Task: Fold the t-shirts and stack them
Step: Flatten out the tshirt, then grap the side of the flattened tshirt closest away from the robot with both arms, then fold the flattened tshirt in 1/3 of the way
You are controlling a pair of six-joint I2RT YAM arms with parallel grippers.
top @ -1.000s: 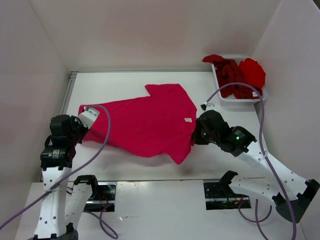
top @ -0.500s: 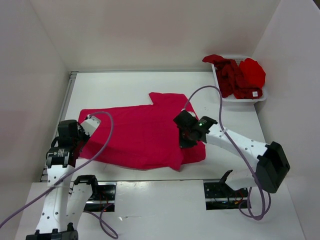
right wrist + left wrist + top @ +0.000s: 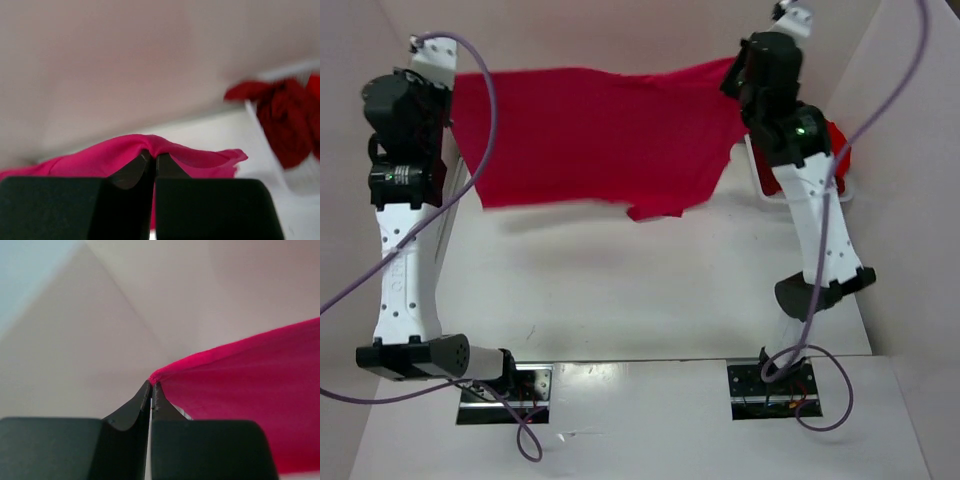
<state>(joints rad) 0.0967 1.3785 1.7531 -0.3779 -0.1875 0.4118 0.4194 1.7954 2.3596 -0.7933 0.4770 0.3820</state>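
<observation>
The pinkish-crimson cloth t-shirt (image 3: 600, 135) hangs in the air above the white table (image 3: 620, 290), stretched wide between the two raised arms. Its top edge runs nearly level from one arm to the other, and its lower edge hangs free, clear of the tabletop, with one flap dipping lowest near the middle. The left gripper (image 3: 151, 388) has its black jaws pressed together on the shirt's left upper corner, pinching a small peak of cloth. The right gripper (image 3: 151, 156) pinches a fold at the right upper corner the same way. Behind the right arm, the dark maroon t-shirt (image 3: 280, 122) and the bright red t-shirt (image 3: 836, 145) lie bunched in the white plastic mesh basket (image 3: 844, 190) at the table's far right corner.
</observation>
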